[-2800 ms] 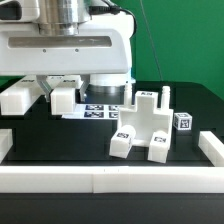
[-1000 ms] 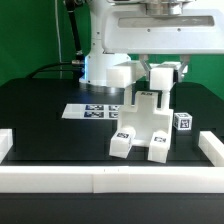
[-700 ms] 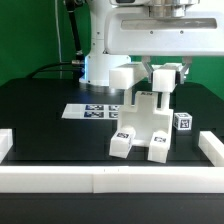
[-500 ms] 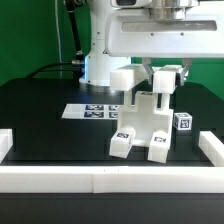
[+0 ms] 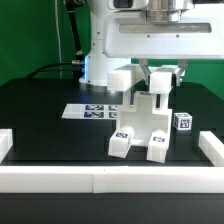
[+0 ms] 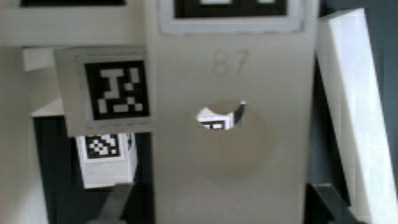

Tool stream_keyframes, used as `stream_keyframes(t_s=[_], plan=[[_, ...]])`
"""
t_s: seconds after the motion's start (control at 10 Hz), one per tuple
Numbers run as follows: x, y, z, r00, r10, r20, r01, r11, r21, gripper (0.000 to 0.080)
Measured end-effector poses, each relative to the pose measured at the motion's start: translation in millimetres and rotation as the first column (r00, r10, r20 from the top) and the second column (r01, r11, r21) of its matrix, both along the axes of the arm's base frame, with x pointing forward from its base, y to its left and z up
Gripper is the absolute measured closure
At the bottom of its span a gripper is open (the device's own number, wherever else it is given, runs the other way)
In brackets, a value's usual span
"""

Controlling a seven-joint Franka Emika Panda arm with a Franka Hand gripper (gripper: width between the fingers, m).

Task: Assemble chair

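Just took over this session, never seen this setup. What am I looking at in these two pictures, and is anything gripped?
The white machine is a robot arm; its end effector is the two-fingered clamp at its tip. The wide picture comes from a camera off the arm, the close-up from a camera on the wrist. On the black table stand a partly built white chair, a small tagged block, the flat marker board and white border rails at the edges. The end effector is shut on a white chair piece, just over that chair. The wrist view shows white parts and a square tag, too close to tell apart.
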State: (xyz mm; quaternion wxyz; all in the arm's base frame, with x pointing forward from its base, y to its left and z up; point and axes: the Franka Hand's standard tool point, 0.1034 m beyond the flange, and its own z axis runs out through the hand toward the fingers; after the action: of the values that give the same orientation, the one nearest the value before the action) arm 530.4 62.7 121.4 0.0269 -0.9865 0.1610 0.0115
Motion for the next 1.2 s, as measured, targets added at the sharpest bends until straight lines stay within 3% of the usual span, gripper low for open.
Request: stream_keyframes(t_s=[1.2], plan=[[0.5, 4.2, -0.2, 0.999, 0.051, 0.012, -0.051, 0.999, -0.001, 0.0511]])
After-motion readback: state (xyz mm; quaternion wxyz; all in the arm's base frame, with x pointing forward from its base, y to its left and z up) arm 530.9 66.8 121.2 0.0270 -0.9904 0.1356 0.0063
